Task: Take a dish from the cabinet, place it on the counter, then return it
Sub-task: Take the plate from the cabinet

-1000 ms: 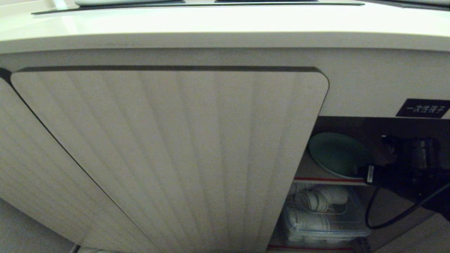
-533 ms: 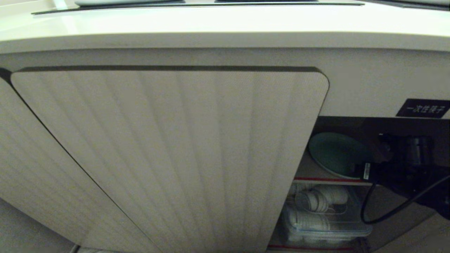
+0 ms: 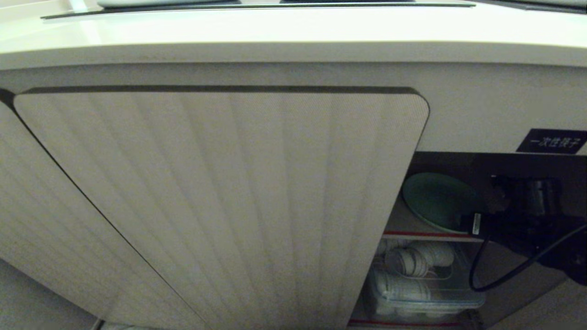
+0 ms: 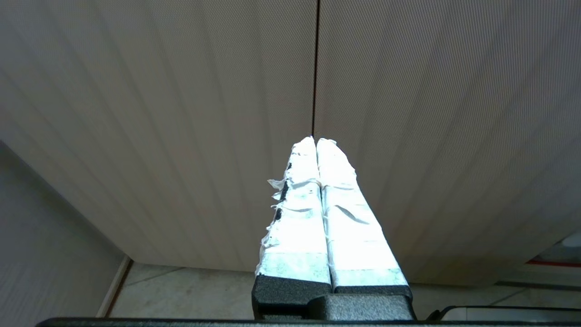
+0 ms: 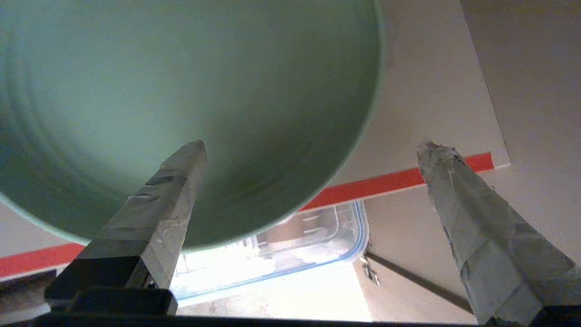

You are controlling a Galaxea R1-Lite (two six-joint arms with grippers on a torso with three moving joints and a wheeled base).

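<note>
A cream counter (image 3: 293,32) with a raised rim spans the top of the head view, above the beige cabinet (image 3: 481,107). One ribbed, round-cornered door (image 3: 220,201) fills most of the frame; to its right the cabinet stands open, with a small black label (image 3: 551,140) bearing white characters above the opening.

Inside, the dish (image 3: 435,200), a pale mint-green plate, lies on the inner shelf (image 3: 403,224), whose front edge is red. In the right wrist view the dish (image 5: 181,104) overhangs that red edge slightly. Below the shelf, a clear lidded box (image 3: 419,286) holds white crockery.

The right gripper (image 5: 313,150) reaches into the opening just beside the dish, its dark body at the right of the head view with a black cable (image 3: 500,275) looping beneath. Its taped fingers (image 5: 168,195) are spread wide: one lies over the dish's near rim, the other stands clear of the dish over the bare shelf. Nothing is held between them; whether the nearer finger touches the dish cannot be told.

The left gripper (image 4: 315,141) appears only in its own wrist view, parked facing the seam between two closed ribbed doors, its white-taped fingers pressed together and holding nothing. A strip of tiled floor (image 4: 190,290) shows below the doors.
</note>
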